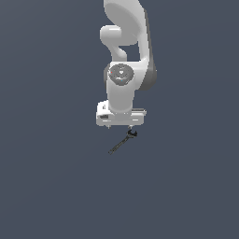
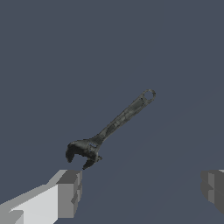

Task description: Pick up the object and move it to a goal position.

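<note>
The object, a slender dark wrench [image 1: 122, 142], lies flat on the grey floor just below my gripper [image 1: 120, 125] in the exterior view. Its jawed head points toward the arm and its handle slants away to the exterior view's left. The wrist view shows the wrench [image 2: 116, 123] whole, with its dark head close to one grey fingertip [image 2: 69, 192]. The other fingertip [image 2: 213, 187] stands far off to the side. My gripper [image 2: 140, 190] is open with nothing between its fingers and sits apart from the wrench.
The white arm [image 1: 123, 51] rises behind the gripper. A plain dark grey surface [image 1: 56, 177] spreads all around, with no other objects or edges in view.
</note>
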### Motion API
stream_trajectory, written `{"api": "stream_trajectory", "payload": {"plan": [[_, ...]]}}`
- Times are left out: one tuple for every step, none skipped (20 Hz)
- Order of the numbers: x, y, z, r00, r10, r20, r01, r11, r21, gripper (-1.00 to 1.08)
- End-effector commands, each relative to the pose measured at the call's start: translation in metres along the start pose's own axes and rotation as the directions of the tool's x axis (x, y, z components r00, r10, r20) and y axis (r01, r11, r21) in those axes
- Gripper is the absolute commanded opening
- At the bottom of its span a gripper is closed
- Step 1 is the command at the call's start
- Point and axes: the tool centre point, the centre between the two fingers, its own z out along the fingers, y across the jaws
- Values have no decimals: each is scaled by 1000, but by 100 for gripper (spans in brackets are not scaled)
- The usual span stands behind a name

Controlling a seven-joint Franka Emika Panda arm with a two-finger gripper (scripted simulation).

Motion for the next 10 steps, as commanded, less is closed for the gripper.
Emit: {"api": "stream_trajectory", "payload": {"plan": [[0, 0, 0, 1000, 0, 0, 0, 1000, 0, 100], [0, 0, 0, 1000, -1, 0, 1, 1000, 0, 100], [0, 0, 0, 1000, -3, 0, 3, 1000, 0, 100], [1, 0, -1, 1000, -6, 0, 6, 1000, 0, 100], [1, 0, -2, 1000, -11, 0, 11, 1000, 0, 100], [1, 1, -3, 1000, -16, 1, 16, 1000, 0, 100], [2, 1, -4, 1000, -23, 1, 23, 1000, -1, 100], [2, 1, -5, 1000, -30, 1, 30, 1000, -1, 100], [3, 1, -6, 999, -35, 1, 35, 999, -1, 100], [3, 2, -7, 999, -39, 2, 39, 999, -1, 100]]}}
